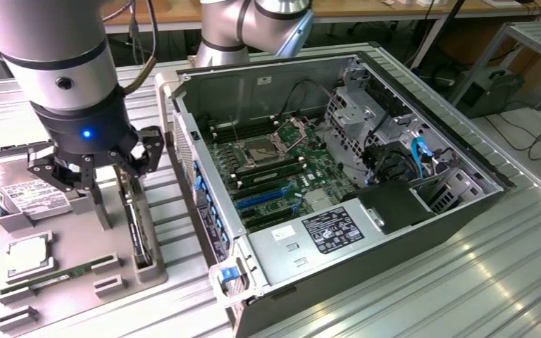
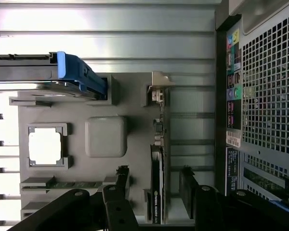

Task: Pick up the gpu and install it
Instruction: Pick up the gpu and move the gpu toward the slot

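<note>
Under me the desk is ribbed bare metal, bright with a soft sheen. Beside the computer case, the holder tray looks like smooth, matt grey plastic. The gpu shows a glossy black face and a pale metal bracket. My end effector is matt black. The case is dull grey sheet metal, its back panel perforated. The blue caddy is plastic, slightly shiny.

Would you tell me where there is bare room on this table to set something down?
The widest free patch is the slatted table on the exterior view's right of the case. The strip between case and tray is narrow. The tray is crowded: hard drive, CPU, memory stick, gpu, with the open gripper at the gpu.
</note>
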Controlling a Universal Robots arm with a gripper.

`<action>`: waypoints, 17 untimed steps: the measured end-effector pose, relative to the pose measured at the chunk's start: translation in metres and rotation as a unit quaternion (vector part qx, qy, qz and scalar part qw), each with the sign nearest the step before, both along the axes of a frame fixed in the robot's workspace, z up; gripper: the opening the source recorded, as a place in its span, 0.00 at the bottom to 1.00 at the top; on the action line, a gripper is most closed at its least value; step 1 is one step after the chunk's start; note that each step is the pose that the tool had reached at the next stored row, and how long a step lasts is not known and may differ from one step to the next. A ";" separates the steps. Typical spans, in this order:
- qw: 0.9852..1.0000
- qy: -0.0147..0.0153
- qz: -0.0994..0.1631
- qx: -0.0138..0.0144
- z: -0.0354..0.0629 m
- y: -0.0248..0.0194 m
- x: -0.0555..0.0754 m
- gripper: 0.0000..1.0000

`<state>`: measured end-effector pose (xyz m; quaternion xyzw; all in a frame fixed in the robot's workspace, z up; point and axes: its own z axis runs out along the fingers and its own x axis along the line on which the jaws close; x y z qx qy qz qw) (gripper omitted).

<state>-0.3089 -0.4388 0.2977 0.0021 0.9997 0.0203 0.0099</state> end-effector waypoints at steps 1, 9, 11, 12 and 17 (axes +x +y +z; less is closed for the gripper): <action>1.000 0.000 0.000 0.000 -0.0010 -0.0008 0.000 0.54; 1.000 0.000 0.001 0.000 -0.0154 -0.0071 0.000 0.54; 1.000 0.000 0.002 0.000 -0.0202 -0.0077 0.000 0.54; 1.000 0.000 0.002 0.000 -0.0221 -0.0080 0.000 0.54; 1.000 0.000 0.004 0.000 -0.0321 -0.0083 0.000 0.54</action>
